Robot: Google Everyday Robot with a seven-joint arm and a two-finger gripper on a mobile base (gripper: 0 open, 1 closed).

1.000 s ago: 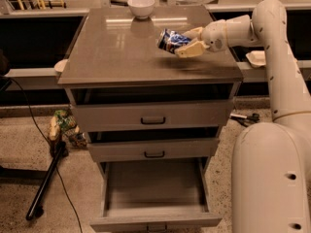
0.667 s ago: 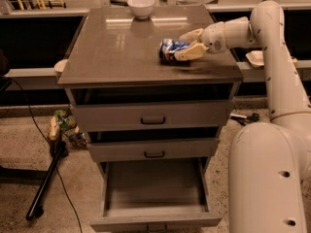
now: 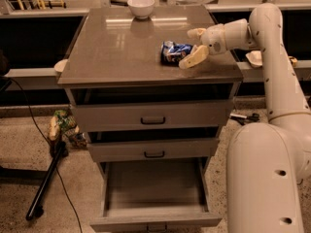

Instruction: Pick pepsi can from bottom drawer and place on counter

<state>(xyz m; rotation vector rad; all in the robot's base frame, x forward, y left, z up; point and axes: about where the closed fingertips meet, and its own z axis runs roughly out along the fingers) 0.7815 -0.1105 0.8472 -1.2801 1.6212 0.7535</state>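
Note:
The pepsi can (image 3: 173,52), blue and dented, lies on its side on the counter (image 3: 121,47), near the right front part of the slab. My gripper (image 3: 195,45) hovers just right of the can with its fingers spread. The lower finger (image 3: 193,57) is close beside the can and the upper finger (image 3: 197,33) stands clear of it. The bottom drawer (image 3: 153,191) is pulled out below, and its grey floor shows nothing on it.
A white bowl (image 3: 141,6) sits at the counter's back edge. The two upper drawers (image 3: 153,115) are slightly ajar. A small white dish (image 3: 255,58) rests on the ledge to the right. My own arm reaches in right of the drawers. Cables and a stand leg (image 3: 46,183) lie on the floor to the left.
The can came down from above the counter onto its surface. The fingers have spread apart and no longer grip it.

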